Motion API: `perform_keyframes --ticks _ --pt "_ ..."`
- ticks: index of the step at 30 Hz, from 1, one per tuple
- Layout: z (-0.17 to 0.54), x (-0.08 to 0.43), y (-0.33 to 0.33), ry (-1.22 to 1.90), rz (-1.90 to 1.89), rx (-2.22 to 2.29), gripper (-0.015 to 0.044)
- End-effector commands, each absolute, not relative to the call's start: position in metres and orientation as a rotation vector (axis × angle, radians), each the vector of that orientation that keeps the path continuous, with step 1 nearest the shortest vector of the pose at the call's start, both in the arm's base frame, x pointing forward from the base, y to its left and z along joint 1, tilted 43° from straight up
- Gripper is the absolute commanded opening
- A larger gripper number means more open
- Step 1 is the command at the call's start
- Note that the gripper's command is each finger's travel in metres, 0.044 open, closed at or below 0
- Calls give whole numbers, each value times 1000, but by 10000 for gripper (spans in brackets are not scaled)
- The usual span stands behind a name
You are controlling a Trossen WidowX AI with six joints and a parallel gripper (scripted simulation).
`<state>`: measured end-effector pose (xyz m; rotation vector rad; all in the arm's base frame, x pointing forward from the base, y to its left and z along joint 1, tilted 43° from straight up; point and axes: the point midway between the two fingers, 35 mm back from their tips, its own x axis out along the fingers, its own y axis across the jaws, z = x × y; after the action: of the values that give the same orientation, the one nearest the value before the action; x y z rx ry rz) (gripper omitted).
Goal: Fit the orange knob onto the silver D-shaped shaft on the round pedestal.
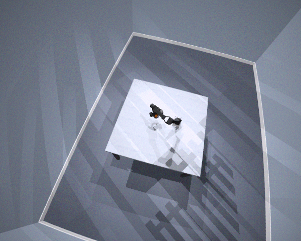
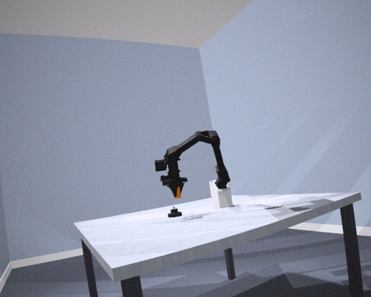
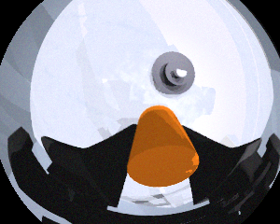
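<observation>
The orange knob point(image 1: 156, 116) point(image 2: 178, 192) point(image 3: 161, 149) is held above the table between the fingers. My gripper point(image 2: 177, 195) point(image 3: 158, 129) is shut on it and points down. The dark round pedestal point(image 2: 174, 214) point(image 3: 160, 85) stands on the table, below the knob and slightly to its left in the exterior view. Its silver shaft point(image 2: 174, 207) point(image 3: 181, 73) points up with nothing on it. In the wrist view the pedestal lies beyond the knob, up and slightly right. The knob's hole is hidden underneath, and the shaft's flat side is too small to make out.
The white table point(image 1: 127, 129) point(image 2: 131, 242) carries the pedestal and the arm's white base point(image 2: 221, 198), which stands to the right of the pedestal in the exterior view. The black arm arches from the base over to the knob. Shadows lie across the table top.
</observation>
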<state>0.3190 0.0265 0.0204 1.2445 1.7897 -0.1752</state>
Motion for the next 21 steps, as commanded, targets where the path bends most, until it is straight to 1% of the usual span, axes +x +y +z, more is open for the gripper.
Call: perform_keyframes --ticks 1,21 --pt "11 322 18 1779 -176 1244 0" --pt "-44 322 -8 1780 -173 1245 0"
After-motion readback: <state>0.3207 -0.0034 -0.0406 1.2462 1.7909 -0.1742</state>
